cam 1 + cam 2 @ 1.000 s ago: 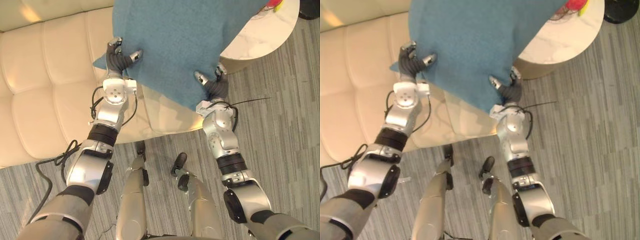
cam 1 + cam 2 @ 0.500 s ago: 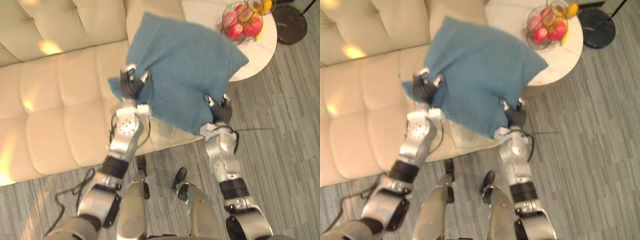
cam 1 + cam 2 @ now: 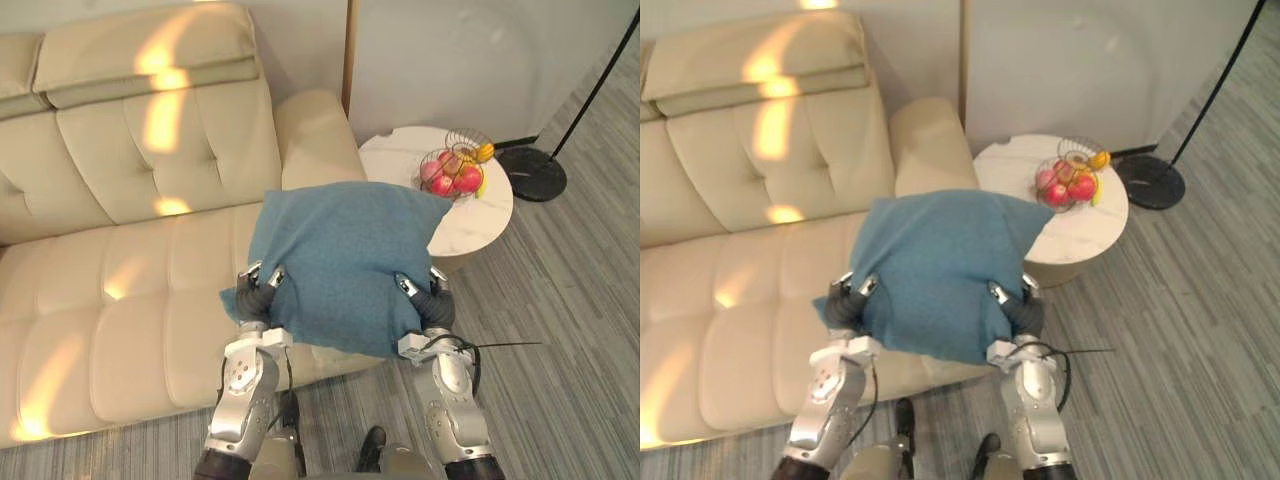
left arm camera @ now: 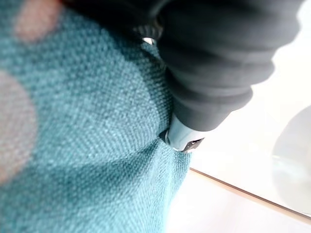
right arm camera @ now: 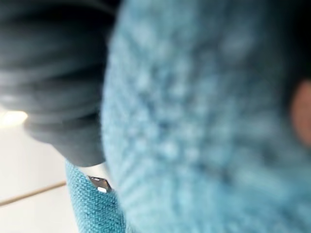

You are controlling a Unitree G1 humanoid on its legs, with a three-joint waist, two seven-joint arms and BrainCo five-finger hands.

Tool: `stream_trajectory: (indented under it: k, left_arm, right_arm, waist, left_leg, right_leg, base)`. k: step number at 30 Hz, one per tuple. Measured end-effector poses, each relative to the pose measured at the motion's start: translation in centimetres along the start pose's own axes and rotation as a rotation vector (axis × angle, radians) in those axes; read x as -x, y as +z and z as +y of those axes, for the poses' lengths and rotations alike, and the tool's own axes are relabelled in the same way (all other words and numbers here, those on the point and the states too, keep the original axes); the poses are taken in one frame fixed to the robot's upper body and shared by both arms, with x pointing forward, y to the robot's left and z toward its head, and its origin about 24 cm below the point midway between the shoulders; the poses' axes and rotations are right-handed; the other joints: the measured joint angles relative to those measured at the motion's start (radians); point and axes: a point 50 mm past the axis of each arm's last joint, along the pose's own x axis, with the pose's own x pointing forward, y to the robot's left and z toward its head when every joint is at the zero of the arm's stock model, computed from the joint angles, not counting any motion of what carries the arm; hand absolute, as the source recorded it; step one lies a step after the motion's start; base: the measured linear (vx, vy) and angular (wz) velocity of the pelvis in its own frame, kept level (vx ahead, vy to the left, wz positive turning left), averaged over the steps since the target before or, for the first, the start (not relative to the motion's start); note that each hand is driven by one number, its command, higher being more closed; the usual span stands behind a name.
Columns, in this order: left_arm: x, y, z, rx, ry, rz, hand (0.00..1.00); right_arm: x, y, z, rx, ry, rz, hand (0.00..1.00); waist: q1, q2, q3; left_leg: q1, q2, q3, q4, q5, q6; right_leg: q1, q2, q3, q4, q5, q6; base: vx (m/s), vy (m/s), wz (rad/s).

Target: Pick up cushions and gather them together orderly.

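The cushion [image 3: 345, 265] is a square, soft-filled pad covered in teal cloth with a coarse, nubby weave. Both hands hold it off the sofa, in front of the right end of the seat, and its far right corner hides part of the table's near rim. The left hand [image 3: 258, 295] grips the near left corner. Its silver-tipped fingers [image 3: 277, 274] curl up over the cloth edge, and the corner is bunched beside the dark ribbed cover. The right hand [image 3: 428, 305] grips the near right edge in the same way, with its fingers hooked over the top face. The cushion leaves in view both palms and most of each finger. In the left wrist view one silver finger [image 4: 182, 138] presses a dent into the weave. In the right wrist view the cloth lies so close that it is blurred, and one silver fingertip shows at the lower left. The sofa [image 3: 120, 280] has smooth, cream, leather-like upholstery with a button-tufted back and stitched seat panels. Its left part is cut off at the frame edge, and its right seat front is hidden behind the cushion. The table [image 3: 400, 160] is round with a white marbled top and carries a wire fruit basket [image 3: 458, 135] of red and yellow fruit. A floor lamp [image 3: 530, 170] with a round black base stands on the grey striped carpet [image 3: 570, 330], and its thin pole runs out of frame.
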Motion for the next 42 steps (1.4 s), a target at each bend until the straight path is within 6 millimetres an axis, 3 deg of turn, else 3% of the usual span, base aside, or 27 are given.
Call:
stream_trajectory:
  k: [4, 9, 10, 11, 12, 14, 15, 17, 18, 20, 21, 24, 25, 26, 27, 28, 29, 30, 31, 32, 33, 35, 38, 40, 41, 42]
  left_arm:
    - [1.1, -0.3, 0.7, 0.006, 0.008, 0.023, 1.0]
    - [1.2, -0.3, 0.9, 0.003, 0.009, 0.016, 1.0]
    - [1.3, -0.3, 0.9, 0.005, 0.011, 0.017, 1.0]
    - [1.3, -0.4, 0.8, 0.012, 0.009, 0.021, 1.0]
    - [1.3, -0.5, 0.9, 0.012, 0.011, 0.025, 1.0]
    - [1.5, -0.6, 0.9, 0.013, 0.015, 0.032, 1.0]
    - [1.5, -0.7, 0.6, 0.024, 0.01, 0.033, 1.0]
    - [1.6, -0.9, 0.2, 0.036, 0.003, 0.039, 1.0]
    - [1.4, -1.0, -0.2, 0.027, -0.022, 0.046, 1.0]
    - [1.1, -1.0, 0.1, -0.009, -0.042, 0.05, 1.0]
    - [1.0, -0.9, 0.4, -0.031, -0.046, 0.05, 1.0]
    - [1.1, -1.4, 0.7, -0.042, -0.036, 0.068, 1.0]
    - [1.1, -1.5, 0.9, -0.047, -0.033, 0.073, 1.0]
    - [1.1, -1.4, 0.8, -0.047, -0.034, 0.069, 1.0]
    - [1.1, -1.2, 0.8, -0.046, -0.036, 0.06, 1.0]
    - [1.1, -1.2, 0.8, -0.045, -0.036, 0.058, 1.0]
    - [1.1, -1.2, 0.8, -0.045, -0.036, 0.058, 1.0]
    - [1.1, -1.2, 0.7, -0.044, -0.042, 0.058, 1.0]
    - [1.1, -1.2, 0.6, -0.043, -0.044, 0.059, 1.0]
    - [1.2, -1.4, 0.3, -0.035, -0.051, 0.062, 1.0]
    - [1.1, -1.4, -0.3, -0.021, -0.065, 0.061, 1.0]
    - [1.1, -1.5, -1.4, -0.015, -0.106, 0.06, 1.0]
    - [1.0, -1.5, -2.3, -0.012, -0.143, 0.054, 1.0]
    - [0.9, -1.5, -2.5, -0.005, -0.143, 0.051, 1.0]
    - [0.7, -1.2, -2.8, 0.005, -0.15, 0.03, 1.0]
    - [0.5, -0.8, -3.1, 0.009, -0.163, 0.012, 1.0]
  right_arm:
    - [0.8, -0.6, -0.1, 0.039, 0.01, 0.025, 1.0]
    - [0.7, -0.8, -0.1, 0.069, 0.032, 0.032, 1.0]
    - [0.6, -0.7, -0.3, 0.079, 0.035, 0.031, 1.0]
    - [0.6, -0.6, -0.4, 0.095, 0.032, 0.027, 1.0]
    - [0.6, -0.7, -0.4, 0.115, 0.027, 0.024, 1.0]
    - [0.5, -0.5, -0.5, 0.131, 0.03, 0.02, 1.0]
    - [0.3, -0.4, -0.9, 0.152, 0.031, 0.016, 1.0]
    - [0.3, -0.6, -1.4, 0.172, 0.023, 0.023, 1.0]
    - [0.3, -1.2, -1.8, 0.166, -0.012, 0.048, 1.0]
    - [0.5, -2.0, -1.7, 0.139, -0.039, 0.08, 1.0]
    - [0.7, -2.3, -1.5, 0.116, -0.05, 0.087, 1.0]
    - [0.9, -2.5, -1.4, 0.107, -0.058, 0.1, 1.0]
    - [1.2, -2.8, -1.4, 0.098, -0.065, 0.114, 1.0]
    - [1.2, -2.8, -1.3, 0.094, -0.065, 0.115, 1.0]
    - [1.2, -2.8, -1.3, 0.092, -0.066, 0.113, 1.0]
    - [1.2, -2.7, -1.2, 0.082, -0.066, 0.112, 1.0]
    - [1.2, -2.7, -1.2, 0.08, -0.064, 0.109, 1.0]
    - [1.1, -2.4, -1.2, 0.084, -0.061, 0.097, 1.0]
    - [1.0, -2.3, -1.3, 0.086, -0.061, 0.094, 1.0]
    - [0.9, -2.1, -1.5, 0.096, -0.066, 0.084, 1.0]
    - [0.8, -1.7, -2.0, 0.113, -0.074, 0.068, 1.0]
    - [0.6, -1.1, -3.0, 0.132, -0.107, 0.046, 1.0]
    - [0.2, -0.2, -3.5, 0.134, -0.142, 0.007, 1.0]
    - [-0.1, 0.0, -3.5, 0.135, -0.141, -0.005, 1.0]
    - [-0.3, 0.3, -3.4, 0.131, -0.145, -0.019, 1.0]
    - [-0.5, 0.7, -3.3, 0.125, -0.147, -0.039, 1.0]
  waist:
    - [-0.001, 0.006, -0.026]
    - [0.009, 0.02, -0.026]
    - [0.01, 0.028, -0.028]
    - [0.01, 0.034, -0.026]
    - [0.008, 0.031, -0.026]
    - [-0.001, 0.035, -0.035]
    - [-0.009, 0.062, -0.052]
    - [-0.011, 0.09, -0.069]
    - [-0.025, 0.082, -0.08]
    - [-0.03, 0.035, -0.08]
    - [-0.03, 0.012, -0.079]
    - [-0.017, 0.011, -0.065]
    - [-0.007, 0.014, -0.063]
    - [-0.008, 0.022, -0.058]
    - [-0.013, 0.036, -0.048]
    - [-0.016, 0.036, -0.045]
    - [-0.016, 0.032, -0.047]
    - [-0.017, 0.017, -0.042]
    - [-0.018, 0.014, -0.042]
    - [-0.023, 0.013, -0.043]
    - [-0.027, 0.018, -0.043]
    - [-0.029, 0.026, -0.043]
    - [-0.027, 0.018, -0.041]
    - [-0.023, 0.016, -0.041]
    - [-0.021, 0.013, -0.049]
    - [-0.02, 0.001, -0.049]
  left_leg:
    - [0.024, -0.014, -0.039, 0.002, -0.002, 0.003]
    - [-0.091, -0.021, -0.1, 0.173, -0.038, 0.001]
    - [-0.097, -0.013, -0.094, 0.178, -0.052, -0.008]
    - [-0.132, 0.017, -0.026, 0.268, -0.13, 0.037]
    - [-0.154, 0.062, 0.015, 0.387, -0.158, 0.044]
    - [-0.158, 0.138, 0.015, 0.431, -0.177, 0.006]
    - [-0.154, 0.187, -0.008, 0.406, -0.182, -0.019]
    - [-0.122, 0.225, -0.02, 0.338, -0.142, -0.051]
    - [-0.108, 0.186, -0.021, 0.301, -0.165, -0.137]
    - [-0.12, 0.13, -0.018, 0.312, -0.174, -0.105]
    - [-0.154, 0.103, -0.019, 0.38, -0.214, -0.069]
    - [-0.182, 0.081, -0.013, 0.516, -0.311, -0.024]
    - [-0.175, 0.056, 0.002, 0.542, -0.346, 0.006]
    - [-0.171, 0.053, 0.001, 0.54, -0.354, 0.021]
    - [-0.161, 0.051, -0.005, 0.529, -0.358, 0.041]
    - [-0.142, 0.039, -0.01, 0.496, -0.35, 0.056]
    - [-0.129, 0.027, -0.011, 0.477, -0.343, 0.066]
    - [-0.099, -0.003, -0.015, 0.431, -0.328, 0.082]
    - [-0.09, -0.011, -0.015, 0.417, -0.323, 0.081]
    - [-0.073, -0.033, -0.027, 0.386, -0.307, 0.074]
    - [-0.077, -0.053, -0.055, 0.391, -0.298, 0.06]
    - [-0.077, -0.067, -0.105, 0.386, -0.284, 0.045]
    - [-0.059, -0.068, -0.122, 0.402, -0.27, 0.04]
    - [-0.044, -0.057, -0.108, 0.421, -0.262, 0.052]
    - [-0.041, -0.043, -0.094, 0.414, -0.257, 0.059]
    - [-0.04, -0.047, -0.098, 0.394, -0.26, 0.056]
  right_leg:
    - [0.061, 0.002, -0.031, -0.038, 0.007, 0.007]
    - [0.091, -0.015, -0.124, -0.043, 0.009, 0.004]
    - [0.091, -0.021, -0.137, -0.043, 0.012, 0.0]
    - [0.087, -0.034, -0.149, -0.039, 0.013, -0.001]
    - [0.087, -0.062, -0.143, -0.03, 0.019, 0.009]
    - [0.088, -0.085, -0.132, -0.05, 0.049, 0.038]
    - [0.082, -0.09, -0.126, -0.076, 0.083, 0.066]
    - [0.077, -0.1, -0.111, -0.103, 0.119, 0.104]
    - [0.085, -0.141, -0.107, -0.131, 0.159, 0.139]
    - [0.088, -0.187, -0.111, -0.164, 0.226, 0.12]
    - [0.09, -0.219, -0.11, -0.161, 0.279, 0.126]
    - [0.075, -0.278, -0.082, -0.061, 0.301, 0.14]
    - [0.02, -0.331, -0.059, 0.053, 0.32, 0.086]
    - [-0.014, -0.333, -0.038, 0.104, 0.289, 0.043]
    - [-0.06, -0.28, 0.051, 0.196, 0.182, 0.06]
    - [-0.095, -0.19, 0.134, 0.263, 0.069, 0.113]
    - [-0.104, -0.146, 0.156, 0.274, 0.025, 0.116]
    - [-0.111, -0.075, 0.177, 0.278, -0.039, 0.103]
    - [-0.113, -0.05, 0.184, 0.271, -0.053, 0.098]
    - [-0.104, 0.026, 0.202, 0.211, -0.088, 0.019]
    - [-0.075, 0.043, 0.202, 0.156, -0.091, -0.038]
    - [-0.042, 0.037, 0.159, 0.131, -0.084, -0.03]
    - [0.026, 0.037, 0.121, 0.114, -0.083, -0.031]
    - [0.016, 0.034, 0.126, 0.206, -0.083, -0.031]
    - [-0.002, 0.051, 0.172, 0.116, -0.058, -0.047]
    - [0.006, 0.044, 0.184, 0.065, -0.043, -0.039]
  base:
    - [0.05, 0.002, 0.28]
    - [-0.06, 0.031, 0.56]
    - [-0.11, 0.106, 0.29]
    - [-0.08, 0.148, 0.13]
    - [-0.07, 0.181, 0.06]
    - [-0.03, 0.28, -0.04]
    - [-0.01, 0.36, -0.09]
    - [0.03, 0.416, -0.06]
    - [0.05, 0.511, 0.16]
    - [0.04, 0.509, 0.31]
    - [0.03, 0.426, 0.28]
    - [0.01, 0.453, 0.06]
    - [0.0, 0.402, -0.15]
    - [0.02, 0.32, -0.07]
    - [0.03, 0.237, 0.08]
    - [0.02, 0.196, 0.15]
    - [0.06, 0.14, 0.22]
    - [0.05, 0.067, 0.2]
    - [0.09, 0.042, 0.4]
    - [0.12, 0.002, 0.56]
    - [0.12, 0.002, 0.62]
    - [0.18, 0.014, 0.8]
    - [0.16, -0.025, 0.72]
    - [0.1, -0.069, 0.43]
    - [0.05, -0.104, 0.4]
    - [0.04, -0.126, 0.43]
